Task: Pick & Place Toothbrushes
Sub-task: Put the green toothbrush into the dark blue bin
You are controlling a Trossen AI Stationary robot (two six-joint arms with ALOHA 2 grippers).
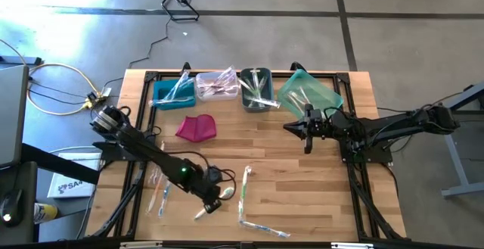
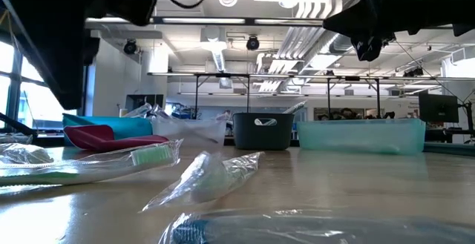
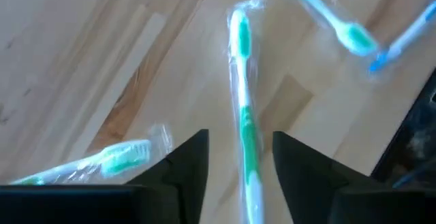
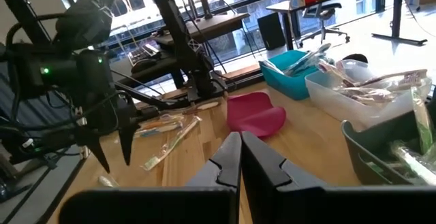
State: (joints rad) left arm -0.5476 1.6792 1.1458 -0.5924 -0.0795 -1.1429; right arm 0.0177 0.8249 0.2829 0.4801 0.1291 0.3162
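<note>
On the wooden tabletop, left end effector parted astride a green toothbrush, nothing held

Green toothbrush between parted fingers

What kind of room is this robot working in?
Probably a robotics lab or workshop. A wooden table holds wrapped toothbrushes and plastic bins; behind it the low view shows a big open room with desks, monitors and bare ceiling pipes.
</note>
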